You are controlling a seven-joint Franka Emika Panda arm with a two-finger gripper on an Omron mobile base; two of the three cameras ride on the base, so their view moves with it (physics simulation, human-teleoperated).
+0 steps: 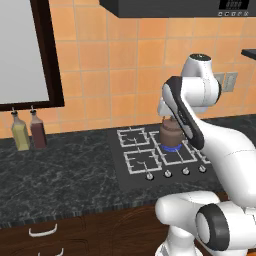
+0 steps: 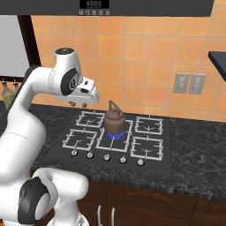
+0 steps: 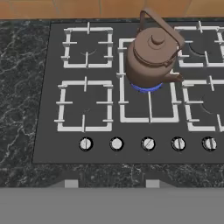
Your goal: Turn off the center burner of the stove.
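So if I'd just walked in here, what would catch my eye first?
Probably the brown kettle sitting on the center burner, whose blue ring glows beneath it in the middle of the black stove. Next, the big white arm reaching over the dark counter toward it. Five silver knobs line the stove's front edge.

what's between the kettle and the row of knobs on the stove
Just the front half of the center burner's white grate over bare black stove surface. Nothing else sits between the kettle and the knobs, as the hand view shows.
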